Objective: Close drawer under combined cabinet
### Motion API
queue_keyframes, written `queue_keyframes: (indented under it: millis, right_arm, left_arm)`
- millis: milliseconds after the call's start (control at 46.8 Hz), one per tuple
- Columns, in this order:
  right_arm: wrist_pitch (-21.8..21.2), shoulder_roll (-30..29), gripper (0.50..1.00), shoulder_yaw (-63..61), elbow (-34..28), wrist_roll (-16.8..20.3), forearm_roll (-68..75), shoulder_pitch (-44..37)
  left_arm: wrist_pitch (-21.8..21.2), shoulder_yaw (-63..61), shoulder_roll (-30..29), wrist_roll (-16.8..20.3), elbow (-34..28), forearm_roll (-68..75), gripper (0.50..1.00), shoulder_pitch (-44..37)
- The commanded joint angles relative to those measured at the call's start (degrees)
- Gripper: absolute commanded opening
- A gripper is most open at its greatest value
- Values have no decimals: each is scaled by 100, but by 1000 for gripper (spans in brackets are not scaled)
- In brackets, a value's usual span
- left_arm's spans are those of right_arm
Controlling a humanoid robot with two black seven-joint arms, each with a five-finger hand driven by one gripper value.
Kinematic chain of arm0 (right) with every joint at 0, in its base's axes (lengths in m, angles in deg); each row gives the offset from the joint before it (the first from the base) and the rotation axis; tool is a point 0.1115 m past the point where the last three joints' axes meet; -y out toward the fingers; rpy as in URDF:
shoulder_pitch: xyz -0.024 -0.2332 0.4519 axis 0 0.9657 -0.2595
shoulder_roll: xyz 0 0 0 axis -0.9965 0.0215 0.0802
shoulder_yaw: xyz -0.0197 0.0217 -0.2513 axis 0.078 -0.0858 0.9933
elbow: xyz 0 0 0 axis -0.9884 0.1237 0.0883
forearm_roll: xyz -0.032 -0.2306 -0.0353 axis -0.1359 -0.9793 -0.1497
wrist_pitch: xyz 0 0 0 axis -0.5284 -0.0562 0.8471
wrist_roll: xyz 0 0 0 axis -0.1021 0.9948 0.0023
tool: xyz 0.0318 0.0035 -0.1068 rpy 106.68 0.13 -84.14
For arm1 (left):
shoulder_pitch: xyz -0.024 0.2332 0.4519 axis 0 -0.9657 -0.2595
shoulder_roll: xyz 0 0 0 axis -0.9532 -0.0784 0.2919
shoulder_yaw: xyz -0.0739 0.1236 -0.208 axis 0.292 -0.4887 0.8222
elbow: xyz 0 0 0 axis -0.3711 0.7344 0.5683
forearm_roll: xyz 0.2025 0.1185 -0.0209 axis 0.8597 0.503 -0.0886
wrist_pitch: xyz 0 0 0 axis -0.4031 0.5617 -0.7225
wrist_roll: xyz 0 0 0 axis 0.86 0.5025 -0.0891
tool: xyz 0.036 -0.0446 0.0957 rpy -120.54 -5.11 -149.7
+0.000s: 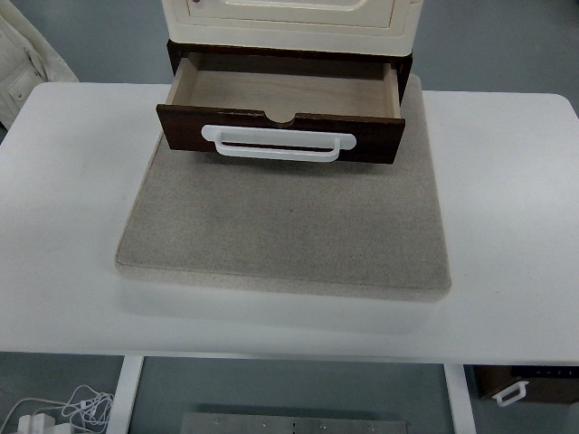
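Observation:
A dark brown wooden drawer (280, 134) stands pulled out from under a cream cabinet (289, 23) at the top middle. Its pale wooden inside (280, 93) is empty. A white bar handle (278, 144) runs across the drawer front. The cabinet and drawer rest on a grey mat (285, 226) on a white table (63, 226). Neither robot hand shows in the picture.
A pale cloth or sleeve (23, 63) shows at the top left beyond the table. White cables (63, 411) lie on the floor at the bottom left. A brown box with a white handle (520, 387) sits under the table at the bottom right.

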Motion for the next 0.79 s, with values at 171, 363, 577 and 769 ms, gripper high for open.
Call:
queue_keyframes:
  millis: [171, 363, 577, 769]
  right_arm:
    - [0, 0, 952, -1, 0, -1, 0, -4]
    - [0, 0, 952, -1, 0, -1, 0, 5]
    - [0, 0, 952, -1, 0, -1, 0, -4]
    - [0, 0, 952, -1, 0, -1, 0, -4]
  left_arm:
    - [70, -1624, -148, 2, 568, 52, 1000, 703]
    - [141, -2662, -262, 10, 1051, 148, 1000, 924]
    - [334, -3251, -350, 10, 1456, 631, 1000, 933]
    - [580, -3779, -359, -16, 1597, 1325, 1000, 959]
